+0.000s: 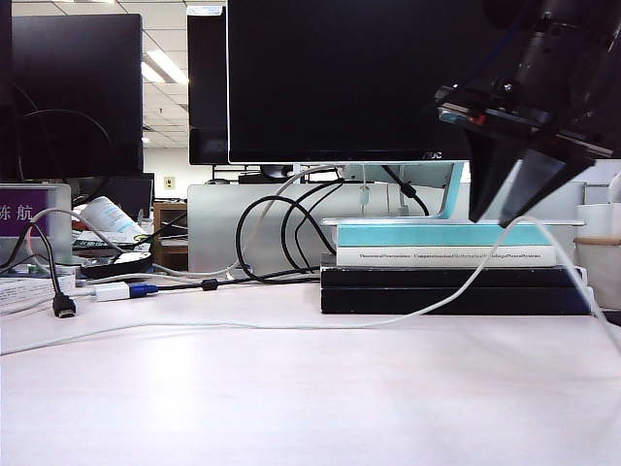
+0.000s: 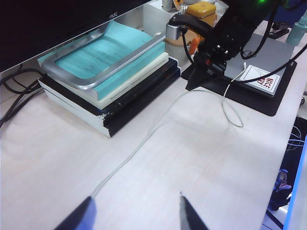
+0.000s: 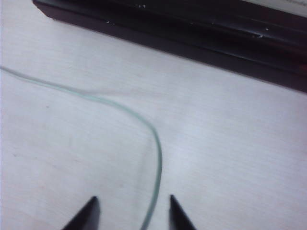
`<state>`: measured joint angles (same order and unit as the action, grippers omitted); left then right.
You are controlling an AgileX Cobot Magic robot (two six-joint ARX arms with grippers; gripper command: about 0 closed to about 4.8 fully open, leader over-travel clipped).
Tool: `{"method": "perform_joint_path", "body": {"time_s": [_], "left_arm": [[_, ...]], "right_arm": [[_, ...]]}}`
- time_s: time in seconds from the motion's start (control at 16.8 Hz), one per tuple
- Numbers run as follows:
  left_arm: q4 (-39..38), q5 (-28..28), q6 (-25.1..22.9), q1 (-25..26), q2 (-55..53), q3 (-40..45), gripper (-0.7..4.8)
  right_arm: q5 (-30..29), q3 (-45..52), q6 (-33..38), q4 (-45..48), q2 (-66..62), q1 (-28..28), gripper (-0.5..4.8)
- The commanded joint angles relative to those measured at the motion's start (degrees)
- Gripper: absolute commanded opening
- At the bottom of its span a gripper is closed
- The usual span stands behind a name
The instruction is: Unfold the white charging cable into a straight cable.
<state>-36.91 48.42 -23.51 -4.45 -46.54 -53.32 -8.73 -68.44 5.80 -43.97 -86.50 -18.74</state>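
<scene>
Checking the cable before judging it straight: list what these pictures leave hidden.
- White charging cable: one plug unseen; exterior view cuts it at both edges.
- Right gripper: cable runs between open jaws, contact hidden by the right wrist view's edge.
- Left gripper: cable hidden behind its left tip.

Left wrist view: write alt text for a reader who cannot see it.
The white charging cable runs across the pale table from behind the left finger of the left hand, whose fingers stand apart, up to the right hand, ending in a loop. A stack of books under a monitor stand lies beside it.
</scene>
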Motion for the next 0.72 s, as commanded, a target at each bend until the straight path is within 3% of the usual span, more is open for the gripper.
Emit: {"method": "perform_joint_path", "body": {"time_s": [0.06,0.54,0.6,0.66,0.72], "left_arm": [[0.59,0.44,0.15,-0.07,-0.09,-0.13,2.37],[0.61,3.3,-0.02,-0.07,-0.11,-0.13,2.47],[0.66,3.3,-0.04,-0.07,-0.11,-0.13,2.53],[0.83,3.3,-0.04,-0.07,-0.17,-0.13,2.99],[1.05,3.28,-0.07,-0.07,-0.26,-0.13,3.31]], "right_arm": [[-0.37,-0.22,0.22,0.42,0.13,-0.09,1.84],[-0.35,-0.02,0.2,-2.58,-2.43,-0.09,1.71],[-0.44,0.02,0.2,-2.89,-3.13,-0.11,1.33],[-0.59,0.02,0.15,-2.86,-3.45,-0.11,0.0],[-2.03,0.02,-0.09,-1.97,-3.5,-0.11,-0.01]]}}
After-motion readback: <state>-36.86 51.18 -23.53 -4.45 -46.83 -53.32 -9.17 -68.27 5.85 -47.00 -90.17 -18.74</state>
